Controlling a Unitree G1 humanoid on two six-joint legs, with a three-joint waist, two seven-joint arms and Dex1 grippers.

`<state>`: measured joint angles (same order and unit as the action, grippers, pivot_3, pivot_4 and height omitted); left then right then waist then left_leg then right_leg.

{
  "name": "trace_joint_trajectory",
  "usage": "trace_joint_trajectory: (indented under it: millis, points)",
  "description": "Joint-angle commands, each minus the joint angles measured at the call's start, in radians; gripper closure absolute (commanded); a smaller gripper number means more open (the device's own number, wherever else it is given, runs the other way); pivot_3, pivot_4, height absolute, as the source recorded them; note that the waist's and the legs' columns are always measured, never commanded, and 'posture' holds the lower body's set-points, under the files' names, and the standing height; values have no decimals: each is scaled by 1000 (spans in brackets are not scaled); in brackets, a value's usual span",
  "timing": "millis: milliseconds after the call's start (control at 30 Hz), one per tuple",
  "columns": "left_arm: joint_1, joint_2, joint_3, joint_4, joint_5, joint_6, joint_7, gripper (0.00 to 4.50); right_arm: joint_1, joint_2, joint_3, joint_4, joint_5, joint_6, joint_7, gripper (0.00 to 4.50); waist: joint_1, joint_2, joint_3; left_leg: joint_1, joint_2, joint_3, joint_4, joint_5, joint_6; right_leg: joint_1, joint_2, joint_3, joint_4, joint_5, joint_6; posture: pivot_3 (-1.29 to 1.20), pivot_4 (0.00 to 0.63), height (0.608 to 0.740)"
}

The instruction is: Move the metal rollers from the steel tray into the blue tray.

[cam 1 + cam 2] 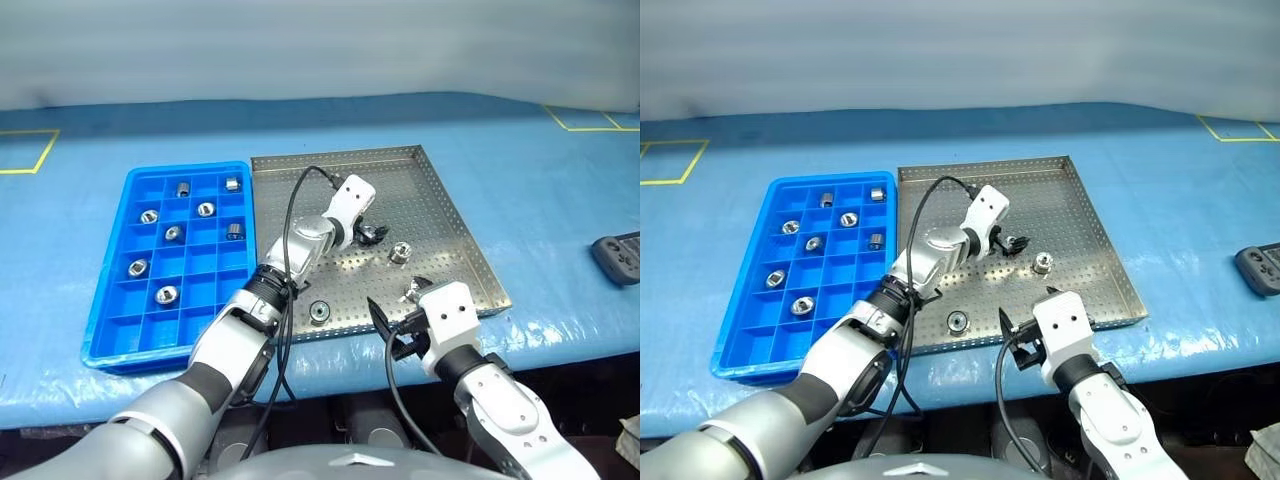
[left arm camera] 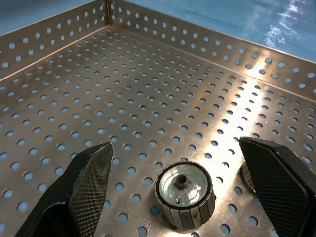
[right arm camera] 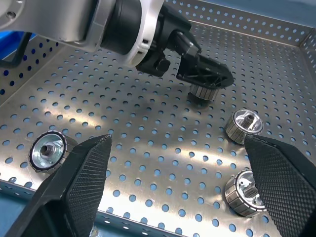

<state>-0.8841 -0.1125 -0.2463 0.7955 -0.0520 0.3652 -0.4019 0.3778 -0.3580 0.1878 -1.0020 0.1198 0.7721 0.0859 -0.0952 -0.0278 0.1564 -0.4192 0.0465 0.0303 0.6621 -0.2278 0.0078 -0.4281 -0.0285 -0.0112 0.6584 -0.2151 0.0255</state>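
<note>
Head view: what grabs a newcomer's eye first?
The left gripper, jaws open, reaches into the steel tray around a roller. Left of it, the blue tray already holds eight rollers. The right gripper hangs open over the steel tray's near edge.

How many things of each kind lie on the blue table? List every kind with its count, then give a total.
Rollers: 12 (8 in the blue tray, 4 in the steel tray)
Trays: 2
Dark handheld device: 1
Total: 15
</note>
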Motion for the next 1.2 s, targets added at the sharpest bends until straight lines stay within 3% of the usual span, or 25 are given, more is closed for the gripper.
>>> trace_joint_trajectory:
  millis: [33,567,667,900,1200]
  points:
    - [-32,-39,11,32,8,-22,-12,26,-17,6,6,-45,-4,3,-3,0,1,0,0,0,0,0,0,0,0,0,0,0,0,0,0,-218,150,740]
    - [-54,-106,24,131,8,-42,-27,26,-73,39,57,-31,-10,38,-6,0,3,0,0,1,0,0,0,0,0,0,0,0,0,2,3,-204,150,740]
    - [-56,-105,27,134,4,-44,-31,600,-74,49,78,-26,-15,35,-12,0,2,0,0,1,0,0,0,0,0,1,0,0,0,2,3,-204,150,740]
    - [-48,-98,47,107,-19,-50,-43,2888,-86,64,111,-11,-26,34,-11,0,2,0,0,1,0,0,0,0,0,0,0,0,0,2,3,-196,150,740]
    - [7,-35,68,-115,-73,8,-96,2892,-104,58,114,4,-23,41,7,0,5,0,0,0,0,0,0,0,0,0,0,1,0,2,4,-154,150,740]
